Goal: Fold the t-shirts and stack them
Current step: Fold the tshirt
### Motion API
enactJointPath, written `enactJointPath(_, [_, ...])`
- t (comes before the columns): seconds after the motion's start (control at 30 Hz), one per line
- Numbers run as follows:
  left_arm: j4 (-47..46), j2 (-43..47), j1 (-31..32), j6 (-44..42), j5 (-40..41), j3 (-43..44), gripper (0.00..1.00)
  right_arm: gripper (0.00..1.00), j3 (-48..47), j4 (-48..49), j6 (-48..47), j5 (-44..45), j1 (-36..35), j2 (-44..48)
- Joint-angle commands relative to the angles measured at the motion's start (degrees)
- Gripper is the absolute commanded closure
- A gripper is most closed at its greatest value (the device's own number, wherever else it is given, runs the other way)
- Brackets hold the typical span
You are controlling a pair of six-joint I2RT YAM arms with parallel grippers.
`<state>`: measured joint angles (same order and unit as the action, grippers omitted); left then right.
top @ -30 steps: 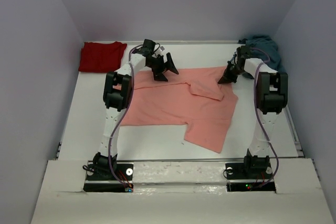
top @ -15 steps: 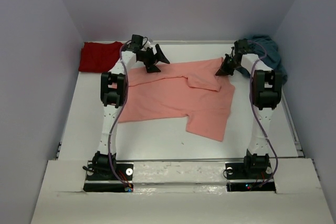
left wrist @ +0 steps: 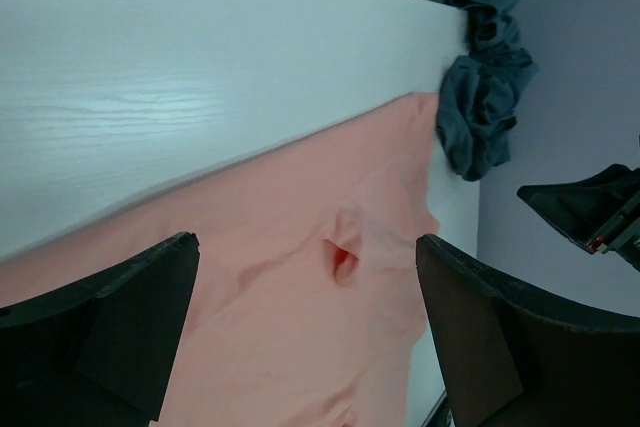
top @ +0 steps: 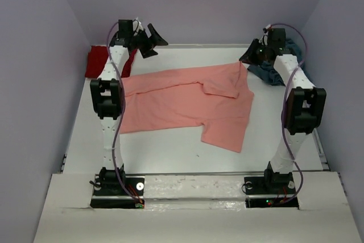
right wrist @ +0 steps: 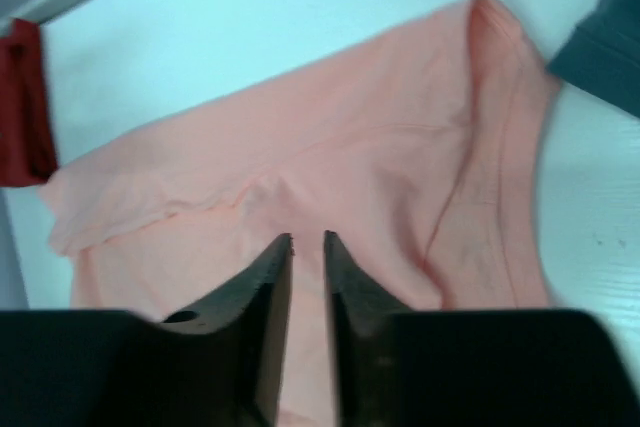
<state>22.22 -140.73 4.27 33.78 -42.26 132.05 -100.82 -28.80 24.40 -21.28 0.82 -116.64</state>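
The salmon-pink t-shirt [top: 182,103] lies spread and creased across the middle of the table; it also shows in the left wrist view [left wrist: 300,277] and the right wrist view [right wrist: 330,167]. The dark red t-shirt [top: 95,64] lies at the back left. The teal-blue t-shirt [top: 272,73] is bunched at the back right. My left gripper [top: 152,39] is wide open and empty, raised over the back left [left wrist: 305,247]. My right gripper [top: 250,56] hangs above the pink shirt's back right corner, its jaws almost together with nothing between them [right wrist: 307,237].
The white table [top: 170,152] is boxed in by lilac walls at the left, back and right. The dark red shirt [right wrist: 20,107] and the teal-blue shirt [left wrist: 485,97] lie against the back corners. The right gripper's black finger [left wrist: 590,212] shows in the left wrist view.
Both grippers have risen and drawn back toward the back corners, away from the pink shirt. The shirt's back edge has shifted toward the back wall and now lies free.
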Motion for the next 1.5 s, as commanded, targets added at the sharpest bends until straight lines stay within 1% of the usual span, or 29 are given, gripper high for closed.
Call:
enactJointPath(0.0, [-4.9,22.7,0.5,0.7,0.0,-3.4,0.01,0.62,2.3,3.8,1.5,-5.0,0.1,13.8])
enactJointPath(0.03, [-1.7,28.1,0.6,-0.1,2.7,-7.6,0.01,0.44,4.7,1.6,3.1,-5.3,0.1,18.0])
enactJointPath(0.07, [-0.3,31.3,0.6,-0.8,4.4,-11.1,0.01,0.4,6.3,-0.2,3.5,-5.4,0.1,19.9])
enactJointPath(0.13, [1.5,37.9,0.3,-0.9,8.0,-20.0,0.01,0.38,10.4,-3.4,4.0,-6.8,0.1,23.5])
enactJointPath(0.17, [2.0,44.2,-0.5,0.0,10.3,-25.0,0.01,0.37,15.9,-4.7,4.0,-7.3,0.1,25.2])
enactJointPath(0.2, [1.6,47.1,-1.1,1.1,10.4,-36.1,0.01,0.37,19.4,-6.2,4.2,-7.5,0.1,29.1])
enactJointPath(0.23, [0.9,50.2,-2.2,3.4,9.5,-42.2,0.01,0.37,23.3,-6.2,4.6,-7.6,0.1,31.3])
enactJointPath(0.27, [-0.1,55.2,-2.6,4.1,9.8,-52.0,0.01,0.37,30.4,-6.1,5.6,-7.7,0.1,33.5])
enactJointPath(0.37, [1.0,61.8,-3.7,4.2,12.0,-62.8,0.01,0.36,39.0,-5.7,8.0,-9.0,0.1,41.0])
enactJointPath(0.4, [1.6,62.8,-3.7,4.1,12.1,-67.9,0.01,0.36,42.9,-5.8,8.6,-10.4,0.1,44.0])
enactJointPath(0.43, [2.4,64.0,-3.7,3.9,12.6,-70.1,0.01,0.36,44.5,-5.9,9.3,-11.5,0.1,45.4])
enactJointPath(0.47, [3.6,64.7,-3.7,3.8,13.2,-71.6,0.01,0.36,45.8,-6.0,10.0,-12.3,0.1,46.6])
enactJointPath(0.5, [6.0,65.7,-5.1,3.1,14.0,-73.8,0.01,0.36,47.7,-6.9,11.2,-13.2,0.6,47.6])
enactJointPath(0.6, [10.3,66.6,-5.4,2.3,17.5,-76.7,0.01,0.34,48.9,-9.8,11.4,-14.5,0.6,48.0])
enactJointPath(0.77, [11.4,67.7,-7.0,4.5,17.7,-82.7,0.01,0.34,52.7,-11.2,11.5,-15.8,1.6,47.4])
enactJointPath(0.87, [11.1,71.0,-8.0,6.6,19.0,-87.1,0.01,0.34,54.8,-12.7,12.2,-14.7,2.3,48.2])
enactJointPath(1.0, [13.3,73.6,-10.0,7.4,21.2,-88.9,0.01,0.34,58.1,-14.3,12.8,-12.0,3.4,49.4])
enactJointPath(1.17, [17.6,74.8,-10.4,8.6,27.1,-89.4,0.01,0.34,61.1,-16.0,14.2,-9.1,3.4,52.7])
enactJointPath(1.37, [17.5,77.3,-10.6,13.5,31.4,-90.8,0.01,0.36,63.6,-16.7,15.9,-6.1,3.4,55.1])
enactJointPath(1.47, [16.0,78.0,-10.7,15.9,33.6,-91.4,0.01,0.38,64.6,-16.6,16.0,-5.2,3.4,55.8])
